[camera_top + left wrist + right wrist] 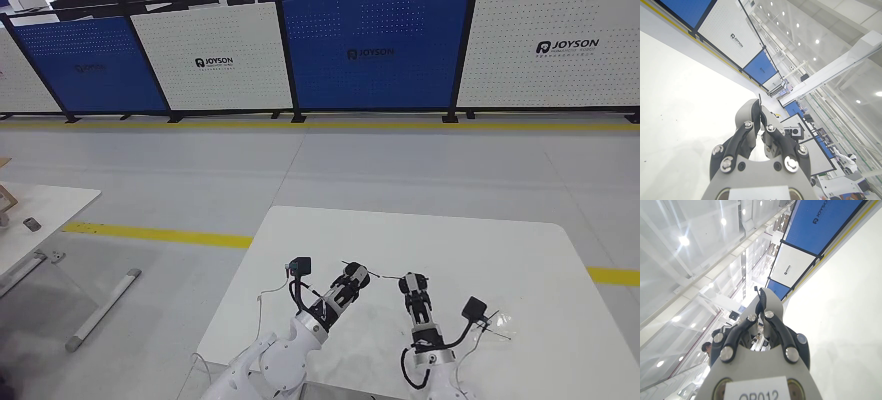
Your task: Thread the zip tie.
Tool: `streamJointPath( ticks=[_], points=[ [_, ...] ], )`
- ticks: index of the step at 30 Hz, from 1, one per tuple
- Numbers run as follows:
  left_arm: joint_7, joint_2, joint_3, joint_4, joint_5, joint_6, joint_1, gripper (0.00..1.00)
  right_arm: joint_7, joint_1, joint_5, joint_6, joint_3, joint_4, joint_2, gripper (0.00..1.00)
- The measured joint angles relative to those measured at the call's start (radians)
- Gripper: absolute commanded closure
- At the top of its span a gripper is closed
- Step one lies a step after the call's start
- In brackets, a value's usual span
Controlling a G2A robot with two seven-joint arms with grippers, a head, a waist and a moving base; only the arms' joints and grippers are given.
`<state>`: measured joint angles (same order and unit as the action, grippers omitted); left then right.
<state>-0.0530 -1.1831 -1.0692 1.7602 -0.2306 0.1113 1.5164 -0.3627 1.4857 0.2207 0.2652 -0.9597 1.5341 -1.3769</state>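
- zip tie (755, 288): thin black plastic strip, flexible, with a small square head at one end. Each gripper holds one, and their ends point at each other across a small gap above the surface.
- right gripper (762, 296): smooth pale grey shells, black ribbed pads, black link bars, bright round metal pivot pins. Jaws clenched on one zip tie just below its head, which sticks out past the tips.
- left gripper (759, 106): same build. Jaws clenched on a second zip tie, and a short black tip stands out beyond them.
- Pose, top view: both forearms rise from the near edge. The left arm slants inward and the right arm runs almost straight ahead. The two grippers are near each other but apart, and both are tilted upward.
- clear bag (497, 324): crinkled, transparent, with thin dark strips in or on it. It lies on the surface beside the right arm.
- surface (450, 235): white, matt, flat, with rounded corners and a few small dark specks.
- floor (420, 165): pale grey and glossy, crossed by a yellow line (150, 235).
- panels (375, 55): alternating blue and white perforated boards in black frames, closing off the far side.
- Overhead, in the wrist views: white beams and round ceiling lamps.
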Motion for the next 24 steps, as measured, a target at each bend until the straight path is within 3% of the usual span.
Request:
streamJointPath(
  ticks=[24],
  points=[
    [0.0,0.0,0.0,0.0,0.0,0.0,0.0,1.0,0.043,-0.01,0.03,-0.034,-0.007,-0.013,-0.025,1.0]
  ],
)
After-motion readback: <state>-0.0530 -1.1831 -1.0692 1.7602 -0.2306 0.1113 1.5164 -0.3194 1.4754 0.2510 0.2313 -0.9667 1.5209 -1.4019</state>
